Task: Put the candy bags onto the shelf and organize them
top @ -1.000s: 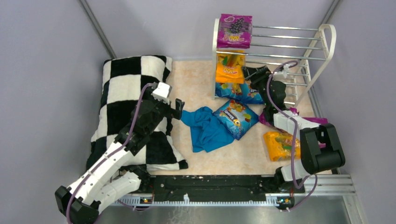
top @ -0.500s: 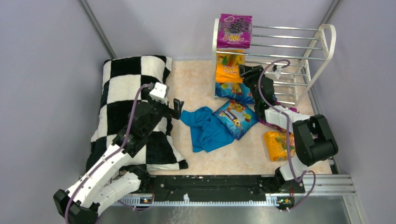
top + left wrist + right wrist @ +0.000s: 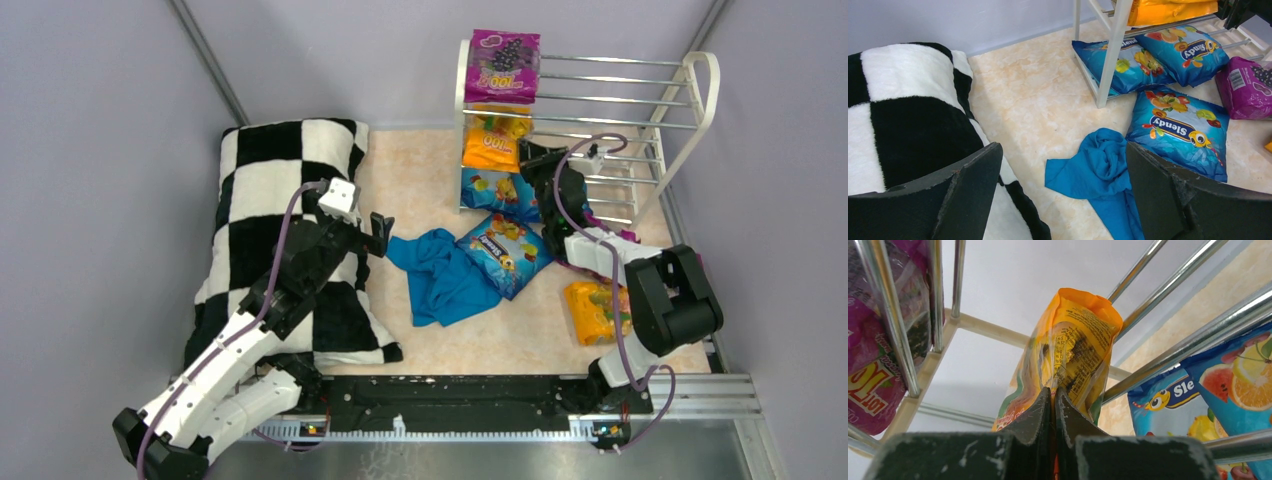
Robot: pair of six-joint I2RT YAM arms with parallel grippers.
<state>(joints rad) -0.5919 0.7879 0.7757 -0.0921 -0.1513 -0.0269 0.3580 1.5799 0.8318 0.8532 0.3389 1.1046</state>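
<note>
The white wire shelf (image 3: pixel 690 95) carries a purple candy bag (image 3: pixel 503 65) on its top tier and an orange candy bag (image 3: pixel 492 142) on the middle tier. My right gripper (image 3: pixel 530 160) reaches in between the tiers. In the right wrist view it (image 3: pixel 1054 392) is shut on that orange bag's (image 3: pixel 1075 347) lower edge. Two blue candy bags (image 3: pixel 1128 62) (image 3: pixel 1190 50) lie on the bottom tier. On the floor lie another blue bag (image 3: pixel 505 252), an orange one (image 3: pixel 597 310) and a purple one (image 3: pixel 1248 87). My left gripper (image 3: pixel 380 232) hangs open and holds nothing.
A black-and-white checkered pillow (image 3: pixel 280 230) fills the left side under my left arm. A crumpled teal cloth (image 3: pixel 445 275) lies between the pillow and the blue floor bag. Grey walls close in on three sides.
My right gripper has shut on the middle-tier orange bag, which has shifted slightly. The left arm has barely moved.
</note>
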